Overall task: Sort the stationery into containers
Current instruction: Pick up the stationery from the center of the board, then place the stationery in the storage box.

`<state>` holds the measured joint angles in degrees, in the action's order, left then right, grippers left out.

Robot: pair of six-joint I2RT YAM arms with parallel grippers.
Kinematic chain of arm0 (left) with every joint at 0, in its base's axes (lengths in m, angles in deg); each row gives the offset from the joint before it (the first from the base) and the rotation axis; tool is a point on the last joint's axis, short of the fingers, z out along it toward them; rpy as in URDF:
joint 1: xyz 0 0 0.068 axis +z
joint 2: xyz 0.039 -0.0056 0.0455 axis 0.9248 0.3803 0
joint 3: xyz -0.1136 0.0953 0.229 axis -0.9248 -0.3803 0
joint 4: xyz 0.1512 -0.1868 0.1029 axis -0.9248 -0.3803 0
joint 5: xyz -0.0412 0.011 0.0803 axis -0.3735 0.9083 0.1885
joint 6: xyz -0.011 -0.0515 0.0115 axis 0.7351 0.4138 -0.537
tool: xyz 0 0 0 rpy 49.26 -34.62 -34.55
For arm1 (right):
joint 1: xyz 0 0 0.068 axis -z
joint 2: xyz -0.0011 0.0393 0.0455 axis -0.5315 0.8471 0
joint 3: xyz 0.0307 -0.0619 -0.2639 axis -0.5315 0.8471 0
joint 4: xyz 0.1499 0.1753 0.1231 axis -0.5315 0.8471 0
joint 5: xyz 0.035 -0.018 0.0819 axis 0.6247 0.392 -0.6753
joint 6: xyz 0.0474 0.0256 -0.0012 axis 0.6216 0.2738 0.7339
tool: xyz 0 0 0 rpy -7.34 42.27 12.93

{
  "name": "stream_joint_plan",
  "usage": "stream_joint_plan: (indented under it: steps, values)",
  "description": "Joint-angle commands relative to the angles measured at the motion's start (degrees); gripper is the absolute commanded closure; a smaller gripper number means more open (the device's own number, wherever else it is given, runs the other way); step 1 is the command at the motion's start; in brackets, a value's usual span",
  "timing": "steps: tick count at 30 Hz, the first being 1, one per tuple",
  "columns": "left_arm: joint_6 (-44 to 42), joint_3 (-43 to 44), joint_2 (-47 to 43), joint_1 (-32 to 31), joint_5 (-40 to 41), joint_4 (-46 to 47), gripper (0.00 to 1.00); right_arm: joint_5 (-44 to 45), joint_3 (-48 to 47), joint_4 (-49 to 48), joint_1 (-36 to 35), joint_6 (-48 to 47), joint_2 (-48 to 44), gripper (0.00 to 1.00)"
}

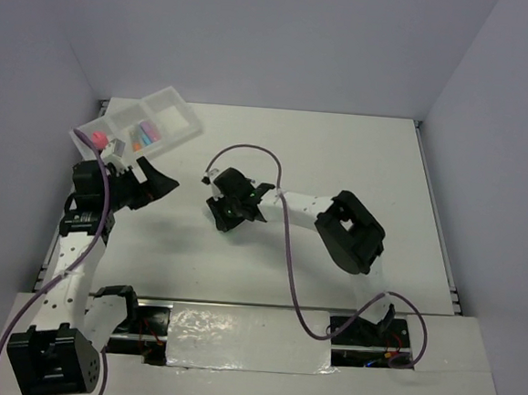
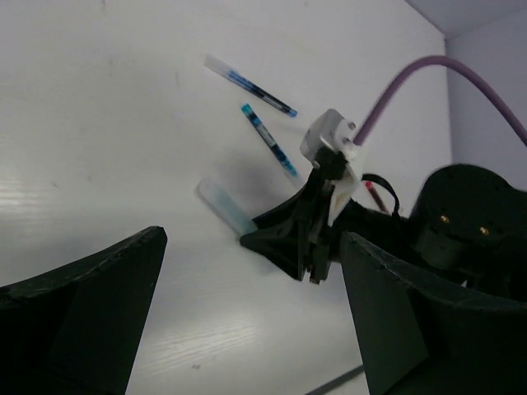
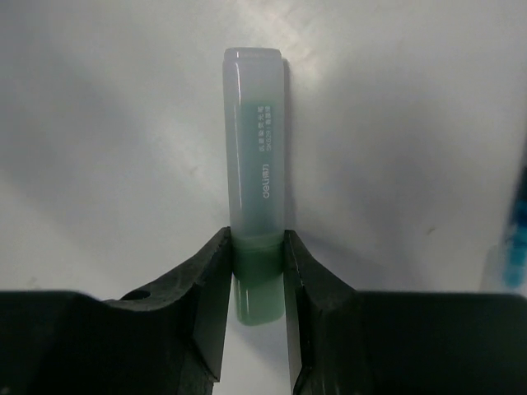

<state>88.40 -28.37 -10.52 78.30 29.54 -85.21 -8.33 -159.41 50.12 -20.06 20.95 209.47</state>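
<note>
The translucent white tray (image 1: 185, 133) lies at the far left corner. It holds the pink cylinder (image 1: 98, 136) and some chunky markers (image 1: 142, 136). My right gripper (image 1: 231, 212) is at mid table, shut on the green-capped marker (image 3: 257, 181), gripping its green end (image 3: 257, 263) with the pale body lying on the table. My left gripper (image 1: 160, 184) is open and empty just in front of the tray. Its wrist view shows the held marker (image 2: 221, 206), a dark-blue pen (image 2: 251, 85), a second blue pen (image 2: 270, 141) and a red pen tip (image 2: 375, 194) on the table.
The right arm's purple cable (image 1: 289, 254) loops over the table. The right gripper (image 2: 313, 239) stands right ahead of the left fingers (image 2: 82, 313). Walls enclose the table at the back and sides. A blue pen edge (image 3: 515, 239) lies right of the right gripper.
</note>
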Motion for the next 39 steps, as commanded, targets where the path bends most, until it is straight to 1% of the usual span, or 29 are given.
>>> stream_joint_plan:
  steps: [1, 2, 4, 6, 7, 8, 12, 16, 19, 21, 22, 25, 27, 28, 29, 30, 31, 32, 33, 36, 37, 38, 39]
  values:
    - [8.67, -5.71, 0.27, -0.2, -9.94, 11.42, 0.01, -11.89, 8.37, -12.04, -0.48, 6.1, -12.23, 0.81]
    - [12.34, -6.94, 0.62, -0.54, -11.61, 12.85, 0.01, -14.17, 9.6, -15.72, -0.48, 8.37, -13.81, 0.81]
    - [15.09, -9.93, 0.71, -0.99, -11.8, 14.88, 0.0, -15.51, 12.33, -19.69, -0.57, 10.67, -17.5, 0.81]
    - [17.21, -11.6, 0.45, -1.6, -10.66, 15.85, 0.01, -16.3, 13.22, -20.94, -0.75, 13.31, -19.09, 0.81]
    - [17.74, -12.04, 0.36, -1.69, -10.48, 15.85, 0.01, -16.65, 12.87, -20.6, -0.75, 14.1, -19.54, 0.81]
    - [18.53, -12.57, 0.62, -1.95, -10.22, 17.94, 0.01, -16.83, 12.35, -20.16, -0.92, 14.11, -20.06, 0.81]
    - [21.16, -13.54, 2.03, -2.22, -11.71, 21.21, 0.01, -14.81, 9.01, -17.96, -1.89, 13.41, -19.81, 0.8]
    - [21.44, -12.93, 1.33, -2.22, -8.64, 19.99, 0.01, -14.72, 8.48, -17.43, -2.77, 13.84, -20.16, 0.8]
    - [21.78, -12.58, 1.85, -2.22, -7.85, 20.51, 0.05, -14.2, 7.95, -17.43, -3.82, 13.5, -20.86, 0.8]
    - [22.4, -12.84, 2.9, -2.31, -8.54, 21.82, 0.24, -13.76, 7.6, -17.51, -4.09, 13.41, -21.38, 0.79]
    - [22.66, -13.27, 3.17, -2.31, -8.81, 22.35, 0.42, -13.58, 7.42, -17.6, -4.44, 13.49, -21.56, 0.79]
    - [23.63, -14.15, 3.44, -3.01, -8.9, 23.76, 0.54, -12.71, 6.63, -17.69, -4.53, 13.76, -21.3, 0.77]
    - [24.16, -14.42, 3.61, -3.71, -8.81, 24.55, 0.59, -11.74, 5.05, -16.21, -4.53, 13.76, -20.25, 0.76]
    - [24.25, -14.33, 3.61, -3.8, -8.9, 24.73, 0.7, -10.95, 4.61, -16.02, -4.35, 13.93, -19.9, 0.73]
    - [24.25, -14.16, 3.7, -3.97, -8.9, 24.82, 0.78, -10.68, 4.09, -15.93, -4.44, 14.02, -19.63, 0.71]
    - [23.99, -13.9, 3.88, -4.06, -8.81, 24.65, 0.85, -10.51, 3.91, -15.85, -4.44, 14.02, -19.37, 0.7]
    - [23.81, -13.02, 4.05, -4.32, -8.03, 23.77, 0.97, -9.9, 3.73, -15.93, -4.27, 14.11, -19.1, 0.65]
    - [23.72, -12.58, 4.14, -4.33, -7.5, 23.24, 1.0, -9.72, 3.9, -16.02, -4.09, 14.2, -19.19, 0.63]
    - [23.63, -11.62, 4.32, -4.41, -6.19, 22.11, 1.0, -9.72, 4.08, -16.72, -3.91, 14.55, -19.45, 0.61]
    - [23.63, -9.69, 4.84, -4.42, -3.99, 21.22, 1.0, -9.89, 5.48, -17.6, -2.69, 15.25, -20.07, 0.47]
    - [23.37, -8.98, 5.19, -4.42, -1.46, 19.74, 1.0, -9.54, 7.05, -17.78, -2.16, 15.43, -21.11, 0.31]
    - [21.8, -7.84, 6.07, -4.42, 0.75, 18.24, 1.0, -7.97, 8.03, -17.52, -1.11, 15.95, -21.91, 0.26]
    - [20.31, -4.0, 6.77, -4.33, 3.81, 15.97, 1.0, -6.91, 9.17, -17.34, -0.4, 16.3, -22.87, 0.21]
